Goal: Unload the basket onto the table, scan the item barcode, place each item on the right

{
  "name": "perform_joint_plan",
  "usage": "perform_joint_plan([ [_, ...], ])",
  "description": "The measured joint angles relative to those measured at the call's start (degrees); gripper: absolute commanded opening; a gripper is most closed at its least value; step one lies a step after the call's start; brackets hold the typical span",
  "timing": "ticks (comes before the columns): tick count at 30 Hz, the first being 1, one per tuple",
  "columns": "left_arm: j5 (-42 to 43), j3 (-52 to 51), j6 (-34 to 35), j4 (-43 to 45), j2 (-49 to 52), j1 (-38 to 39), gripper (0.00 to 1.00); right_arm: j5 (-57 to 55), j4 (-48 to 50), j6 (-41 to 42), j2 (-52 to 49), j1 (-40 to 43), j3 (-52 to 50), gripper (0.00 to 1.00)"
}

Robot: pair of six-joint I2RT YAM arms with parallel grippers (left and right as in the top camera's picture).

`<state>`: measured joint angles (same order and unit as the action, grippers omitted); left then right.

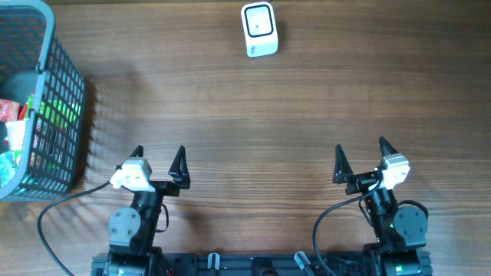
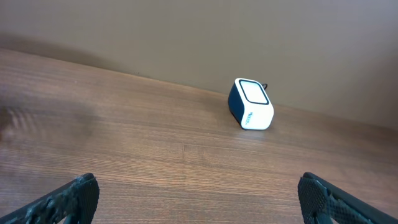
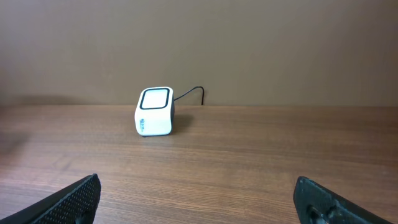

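Observation:
A small white barcode scanner point(image 1: 258, 29) with a dark-framed window on top stands at the far middle of the wooden table; it also shows as the scanner point(image 2: 252, 103) in the left wrist view and the scanner point(image 3: 155, 111) in the right wrist view. Packaged items point(image 1: 11, 126) lie inside a grey mesh basket point(image 1: 57, 92) at the far left. My left gripper point(image 1: 157, 157) sits near the front edge on the left, open, holding nothing. On the right near the front, my right gripper point(image 1: 359, 157) is open and empty too. Both are far from the scanner.
A thin black cable point(image 3: 189, 92) runs from the back of the scanner toward the wall. Black cables point(image 1: 61, 207) trail from both arm bases at the front edge. Bare wood lies between the grippers and the scanner.

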<state>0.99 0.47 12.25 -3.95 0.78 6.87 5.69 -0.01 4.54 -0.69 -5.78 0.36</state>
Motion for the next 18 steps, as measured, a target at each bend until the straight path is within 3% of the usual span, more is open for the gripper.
perform_joint_plan([
  [9,1.2,3.0,1.4,-3.1,0.5,0.0,1.0,0.0,0.0,0.0,0.0,0.0,0.0,1.0],
  [15,7.2,27.2,2.2,-22.0,15.2,0.0,1.0,0.0,0.0,0.0,-0.1,0.0,0.0,1.0],
  [17,9.3,40.0,2.5,-30.1,24.6,0.0,1.0,0.0,0.0,0.0,-0.2,0.0,0.0,1.0],
  [18,9.9,46.6,2.7,-38.4,28.9,0.0,1.0,0.0,0.0,0.0,-0.2,0.0,0.0,1.0],
])
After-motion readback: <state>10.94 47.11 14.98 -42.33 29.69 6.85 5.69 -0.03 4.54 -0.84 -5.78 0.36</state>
